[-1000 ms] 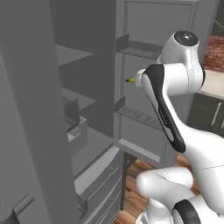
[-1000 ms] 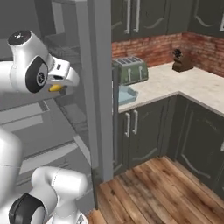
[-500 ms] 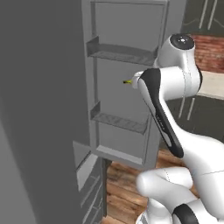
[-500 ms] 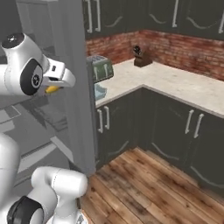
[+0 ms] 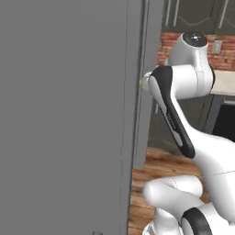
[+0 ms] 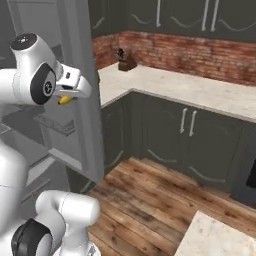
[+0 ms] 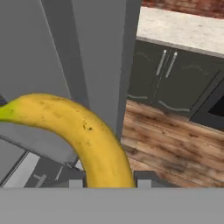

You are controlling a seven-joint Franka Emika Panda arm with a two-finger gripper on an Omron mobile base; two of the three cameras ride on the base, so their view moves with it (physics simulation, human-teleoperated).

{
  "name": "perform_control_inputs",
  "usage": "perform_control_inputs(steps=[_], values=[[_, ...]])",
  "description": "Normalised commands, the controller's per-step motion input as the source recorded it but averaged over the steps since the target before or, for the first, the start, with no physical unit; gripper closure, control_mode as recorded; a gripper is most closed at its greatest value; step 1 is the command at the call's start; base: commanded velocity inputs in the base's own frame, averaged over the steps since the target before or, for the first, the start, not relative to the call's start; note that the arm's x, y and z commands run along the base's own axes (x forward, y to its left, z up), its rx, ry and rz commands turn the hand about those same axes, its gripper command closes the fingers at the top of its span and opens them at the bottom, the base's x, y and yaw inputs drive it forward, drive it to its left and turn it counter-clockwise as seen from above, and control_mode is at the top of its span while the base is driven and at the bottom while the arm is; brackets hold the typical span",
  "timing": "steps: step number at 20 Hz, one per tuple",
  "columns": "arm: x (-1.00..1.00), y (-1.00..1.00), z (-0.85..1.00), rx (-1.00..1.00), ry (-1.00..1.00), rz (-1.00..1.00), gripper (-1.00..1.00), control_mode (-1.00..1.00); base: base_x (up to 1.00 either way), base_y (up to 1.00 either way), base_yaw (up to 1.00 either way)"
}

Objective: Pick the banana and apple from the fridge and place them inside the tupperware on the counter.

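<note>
Gripper point(image 7: 107, 181) clenched on the banana point(image 7: 83, 135), which fills the lower middle of the hand view, curving up and left from betw. the finger tips to a greenish tip at the left edge; yellow skin w/ a few small brown specks. In the right base view the banana point(image 6: 65, 100) shows as a small yellow bit under the white hand, held up in the air beside the fridge point(image 6: 75, 95) door edge; in the left base view just a tiny yellow-green spot point(image 5: 141, 83) by the wrist, close to the fridge's point(image 5: 69, 114) big grey side panel. Door racks visible on the fridge in the right base view, lower left. Counter point(image 6: 200, 90) runs along the red brick wall point(image 6: 200, 50), well apart from the banana, over dark cabinets point(image 6: 185, 135); a small dark object point(image 6: 125, 60) sits on it near the corner, too small to tell what. Wood floor point(image 6: 165, 200) below; a speckled pale top point(image 6: 220, 235) at bottom right. Hand view also shows counter point(image 7: 183, 28), cabinets and floor past the fridge edge.
</note>
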Motion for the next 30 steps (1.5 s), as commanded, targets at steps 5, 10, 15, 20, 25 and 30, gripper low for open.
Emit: perform_control_inputs(steps=[5, 10, 15, 20, 25, 30], values=[[0.0, 0.0, 0.0, 0.0, 0.0, 0.0, 1.0, 1.0, -0.99, -0.08, -0.51], [0.0, 0.0, 0.0, 0.0, 0.0, 0.0, 1.0, 1.0, -0.44, -0.46, -0.56], [0.0, 0.0, 0.0, 0.0, 0.0, 0.0, 1.0, 1.0, 0.06, -0.33, -0.49], [0.0, 0.0, 0.0, 0.0, 0.0, 0.0, 1.0, 1.0, 0.66, 0.08, -0.27], [0.0, 0.0, 0.0, 0.0, 0.0, 0.0, 1.0, 1.0, 0.99, 0.17, -0.03], [0.0, 0.0, 0.0, 0.0, 0.0, 0.0, 1.0, 1.0, 1.0, 0.25, 0.03]])
